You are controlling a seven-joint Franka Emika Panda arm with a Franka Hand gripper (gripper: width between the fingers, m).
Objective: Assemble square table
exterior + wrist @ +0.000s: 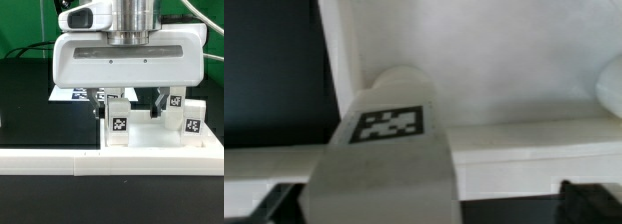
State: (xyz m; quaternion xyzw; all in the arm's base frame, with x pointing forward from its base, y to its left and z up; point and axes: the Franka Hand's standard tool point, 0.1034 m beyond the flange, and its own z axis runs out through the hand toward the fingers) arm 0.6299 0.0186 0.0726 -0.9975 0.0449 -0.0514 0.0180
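Beneath the arm's wide white gripper [128,100] stand small white plastic leg blocks, each bearing a black-and-white square tag. One leg block [118,119] stands upright just below the gripper's dark fingers [97,100], its tag facing the exterior camera. Two more tagged leg blocks [190,118] stand near the exterior view's right, also upright. Beneath them lies the large white square plastic slab [160,128], flat on the worktop. A long white L-shaped rail [110,158] runs across the front, its long axis left to right in the exterior view. A flat white sheet printed with tags, the marker board [72,95], peeks out behind the gripper.

From the wrist, a leg block [388,150] stands tall between the jaws, long axis vertical, tag facing the camera. The jaws are spread wide, clear of it on both sides, gripping nothing.
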